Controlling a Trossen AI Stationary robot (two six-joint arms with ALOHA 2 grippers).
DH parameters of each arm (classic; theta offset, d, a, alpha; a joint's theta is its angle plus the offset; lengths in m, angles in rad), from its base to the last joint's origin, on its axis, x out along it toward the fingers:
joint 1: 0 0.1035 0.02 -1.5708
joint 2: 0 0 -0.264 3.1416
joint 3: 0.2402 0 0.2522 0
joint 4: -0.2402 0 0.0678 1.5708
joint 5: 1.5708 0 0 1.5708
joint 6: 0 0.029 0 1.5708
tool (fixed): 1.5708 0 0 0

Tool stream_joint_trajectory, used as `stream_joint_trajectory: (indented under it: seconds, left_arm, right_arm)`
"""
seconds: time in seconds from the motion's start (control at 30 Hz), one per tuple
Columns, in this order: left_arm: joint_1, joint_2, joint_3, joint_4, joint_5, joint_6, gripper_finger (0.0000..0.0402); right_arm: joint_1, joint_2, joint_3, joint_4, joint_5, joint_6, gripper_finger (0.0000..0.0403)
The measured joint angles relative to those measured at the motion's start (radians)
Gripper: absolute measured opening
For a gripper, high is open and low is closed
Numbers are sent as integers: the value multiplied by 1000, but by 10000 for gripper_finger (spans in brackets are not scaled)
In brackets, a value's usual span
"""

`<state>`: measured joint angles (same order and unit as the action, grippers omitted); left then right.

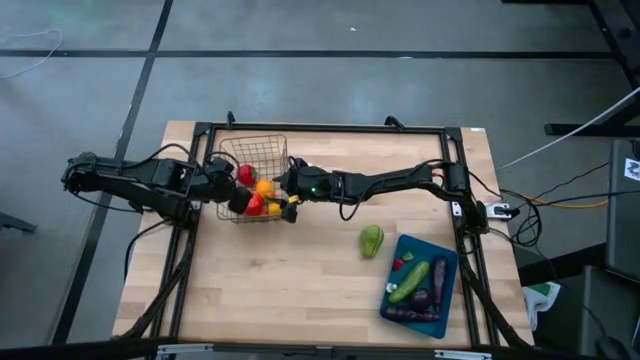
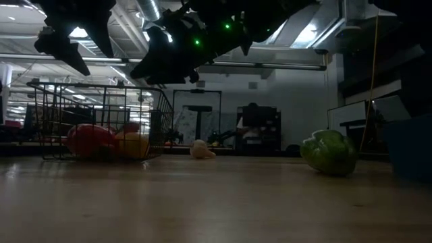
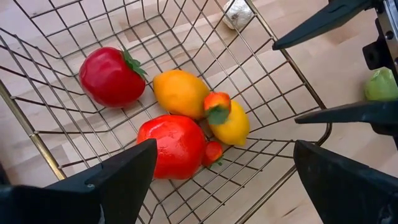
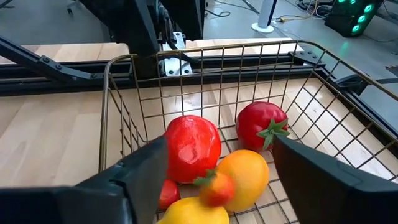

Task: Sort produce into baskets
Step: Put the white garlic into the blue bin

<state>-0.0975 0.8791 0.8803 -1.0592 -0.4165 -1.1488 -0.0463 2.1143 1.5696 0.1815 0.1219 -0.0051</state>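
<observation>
The brass-coloured wire basket (image 1: 258, 160) stands on the table at the far left. Lying in it are two red tomatoes (image 3: 112, 78) (image 3: 174, 146), an orange fruit (image 3: 180, 92) and a yellow lemon (image 3: 231, 127). A small red-orange fruit with a green leaf cap (image 3: 217, 106) is falling just above the last two. My right gripper (image 4: 219, 142) hangs open above the basket's right side, over this pile. My left gripper (image 3: 224, 155) stands open above the basket's near left corner. The teal tray (image 1: 445, 262) at the near right holds a cucumber (image 1: 410, 282) and dark eggplants (image 1: 437, 285).
A green pepper (image 1: 371, 240) lies on the bare wood between basket and tray. White garlic (image 3: 238, 12) sits on the table just outside the basket's far right side. A black frame (image 1: 330, 128) runs round the table's far edge and sides. The near left boards are bare.
</observation>
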Motion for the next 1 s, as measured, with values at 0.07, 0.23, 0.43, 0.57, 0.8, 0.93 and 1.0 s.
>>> stream_joint_trajectory:
  seconds: [0.07, 0.23, 0.43, 0.57, 0.8, 0.93, 1.0]
  left_arm:
    - [0, 0, 0, 0, 0, 4, 370]
    - [0, 0, 0, 0, 0, 25, 370]
    - [0, 0, 0, 1, -7, 26, 370]
    - [0, 0, 0, 2, -10, 44, 370]
    - [0, 1, 0, 1, -23, 52, 370]
    - [-1, 1, 0, 2, -58, 60, 370]
    - [-1, 1, 0, 2, -70, 59, 370]
  right_arm:
    - [0, 0, 0, 0, 0, 0, 294]
    - [0, -6, 0, -8, 10, -3, 311]
    - [0, -96, 0, -101, 72, -123, 312]
    - [0, -202, 0, -249, 144, -234, 312]
    - [-29, -388, 1, -525, 201, -343, 312]
    - [-121, -432, 2, -628, 52, -325, 312]
    - [-178, -429, 1, -670, -48, -295, 312]
